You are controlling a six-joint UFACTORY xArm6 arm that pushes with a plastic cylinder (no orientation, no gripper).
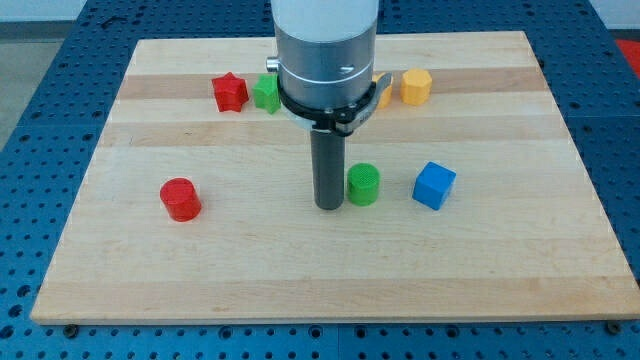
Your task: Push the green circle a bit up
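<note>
Blue pegboard frames a pale wooden counter; nearest, the red cylinder sits at the view's left; my tip is down just left of the green circle, about touching it; no fingers on this rod, so nothing to open or close; the blue cube is near on the right; farther up, red star, green block partly hidden, yellow block.
</note>
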